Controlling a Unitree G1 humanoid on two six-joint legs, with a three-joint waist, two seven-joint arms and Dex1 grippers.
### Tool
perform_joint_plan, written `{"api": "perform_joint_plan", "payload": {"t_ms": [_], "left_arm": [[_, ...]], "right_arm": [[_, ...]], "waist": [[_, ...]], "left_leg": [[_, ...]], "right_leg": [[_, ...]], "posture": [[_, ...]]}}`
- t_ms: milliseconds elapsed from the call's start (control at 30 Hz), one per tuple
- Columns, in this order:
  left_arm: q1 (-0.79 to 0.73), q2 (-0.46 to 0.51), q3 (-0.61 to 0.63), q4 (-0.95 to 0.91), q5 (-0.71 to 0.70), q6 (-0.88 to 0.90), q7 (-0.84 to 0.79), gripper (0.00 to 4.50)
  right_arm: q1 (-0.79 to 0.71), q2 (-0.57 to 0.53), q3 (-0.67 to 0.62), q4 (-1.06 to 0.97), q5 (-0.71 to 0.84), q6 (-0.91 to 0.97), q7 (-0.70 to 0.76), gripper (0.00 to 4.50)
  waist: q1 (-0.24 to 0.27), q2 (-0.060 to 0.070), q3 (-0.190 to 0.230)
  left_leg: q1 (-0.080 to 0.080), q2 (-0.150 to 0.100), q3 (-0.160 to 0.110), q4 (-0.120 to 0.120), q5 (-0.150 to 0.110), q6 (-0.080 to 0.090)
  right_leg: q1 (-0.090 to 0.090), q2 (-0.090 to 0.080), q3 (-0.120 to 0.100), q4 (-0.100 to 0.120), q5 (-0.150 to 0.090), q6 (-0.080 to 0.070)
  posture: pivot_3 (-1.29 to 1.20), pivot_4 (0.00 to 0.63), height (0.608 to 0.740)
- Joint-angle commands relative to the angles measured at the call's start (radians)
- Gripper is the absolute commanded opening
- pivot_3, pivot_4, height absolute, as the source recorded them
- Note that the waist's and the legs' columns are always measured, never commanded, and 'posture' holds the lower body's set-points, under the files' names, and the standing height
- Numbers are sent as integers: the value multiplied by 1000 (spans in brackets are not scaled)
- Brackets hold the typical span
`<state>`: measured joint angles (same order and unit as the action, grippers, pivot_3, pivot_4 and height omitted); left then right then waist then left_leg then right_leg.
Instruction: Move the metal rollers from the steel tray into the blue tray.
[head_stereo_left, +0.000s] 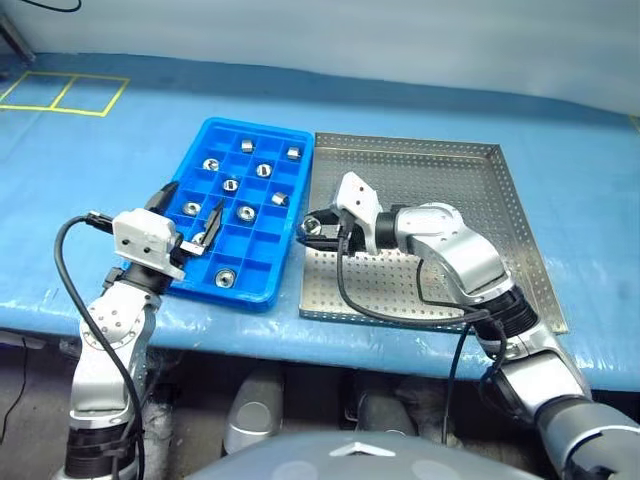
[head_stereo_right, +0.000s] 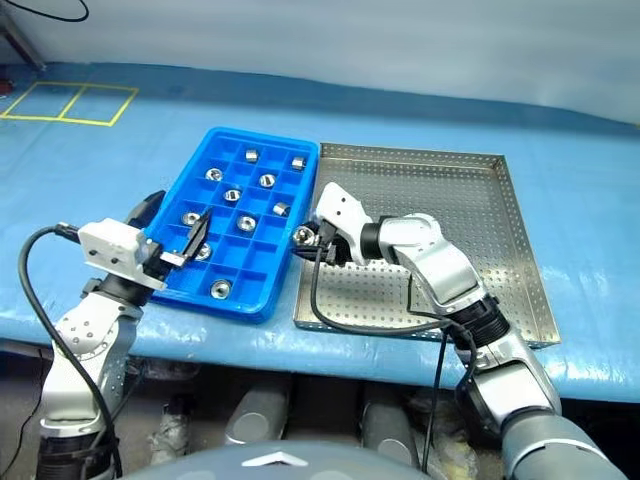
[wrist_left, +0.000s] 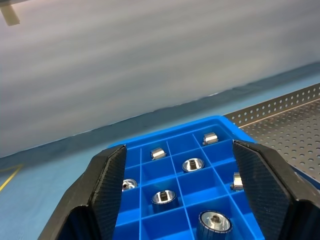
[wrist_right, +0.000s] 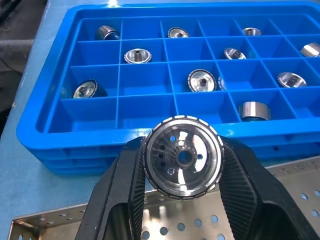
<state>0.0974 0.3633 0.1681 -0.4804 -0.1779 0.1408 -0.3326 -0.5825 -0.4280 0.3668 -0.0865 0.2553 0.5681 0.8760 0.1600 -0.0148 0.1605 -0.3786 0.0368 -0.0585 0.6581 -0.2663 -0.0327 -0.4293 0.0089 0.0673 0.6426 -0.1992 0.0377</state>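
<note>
Right gripper (wrist_right: 182, 165) is clamped on a metal roller (wrist_right: 183, 156) above the steel tray (head_stereo_left: 470, 200), by the edge that borders the blue tray (head_stereo_left: 205, 145), with empty compartments just ahead. Left gripper (head_stereo_left: 190, 215) hangs spread, empty, over the blue tray's near-left corner.

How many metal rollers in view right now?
11. Ten metal rollers sit in separate blue tray compartments; one is in the right gripper at its edge. None shows on the steel tray; the arm hides part.
</note>
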Motion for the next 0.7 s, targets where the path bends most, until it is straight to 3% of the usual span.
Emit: {"api": "perform_joint_plan", "payload": {"t_ms": [33, 400, 700], "left_arm": [[-9, 14, 18, -48, -2, 3, 2, 3675], [-36, 15, 1, -26, 7, 10, -6, 3675], [-43, -18, 84, -8, 90, 52, 149, 3675]], "right_arm": [[-33, 24, 1, -15, -9, -21, 8, 1702], [-62, 154, -4, 52, -69, -13, -107, 1702], [-62, 209, 18, 95, -85, 5, -122, 1702]], "waist": [[2, 0, 0], [-1, 0, 0], [-1, 1, 0]], "left_leg": [[0, 0, 0, 0, 0, 0], [0, 0, 0, -1, 0, 0], [0, 0, -1, -2, 0, 0]], "right_leg": [[0, 0, 0, 0, 0, 0], [0, 0, 0, 0, 0, 0], [0, 0, -1, 0, 0, 0]], "posture": [[415, 150, 740], [397, 150, 740], [431, 150, 740]]}}
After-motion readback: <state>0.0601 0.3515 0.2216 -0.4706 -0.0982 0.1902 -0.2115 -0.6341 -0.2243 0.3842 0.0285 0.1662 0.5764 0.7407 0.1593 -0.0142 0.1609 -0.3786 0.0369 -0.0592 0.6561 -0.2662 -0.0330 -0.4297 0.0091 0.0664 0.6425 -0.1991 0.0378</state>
